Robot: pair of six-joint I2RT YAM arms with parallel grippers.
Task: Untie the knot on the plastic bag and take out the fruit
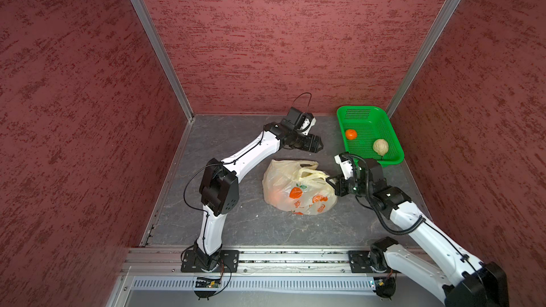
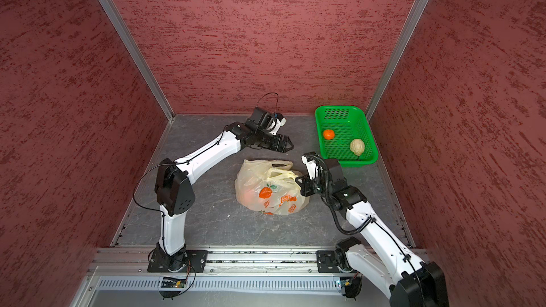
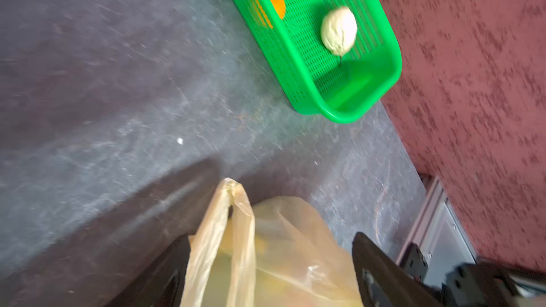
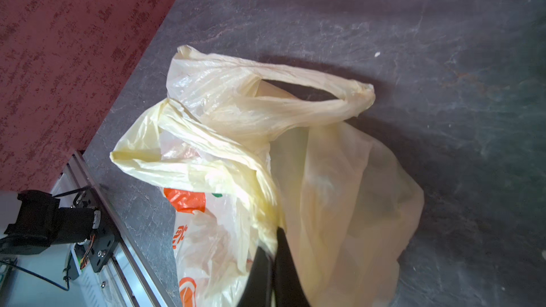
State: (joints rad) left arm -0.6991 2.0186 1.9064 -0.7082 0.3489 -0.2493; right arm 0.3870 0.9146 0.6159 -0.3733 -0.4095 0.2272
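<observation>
The plastic bag (image 1: 295, 190) (image 2: 266, 187) lies on the grey floor between the arms, cream with orange fruit prints. No knot shows; one of its two handle loops (image 4: 298, 98) lies loose. My right gripper (image 1: 330, 179) (image 4: 274, 233) is shut on the bag's other handle loop at its right side. My left gripper (image 1: 318, 145) (image 3: 273, 236) hovers open just behind the bag, and one handle loop (image 3: 233, 217) shows between its wide-apart fingers, ungripped. An orange fruit (image 1: 351, 134) and a cream bumpy fruit (image 1: 380, 147) lie in the green basket (image 1: 393, 140). An orange glow (image 1: 274, 196) shows through the bag.
The green basket (image 2: 373, 143) stands at the back right corner against the red wall. Red textured walls enclose the floor on three sides. An aluminium rail (image 1: 280, 256) with both arm bases runs along the front edge.
</observation>
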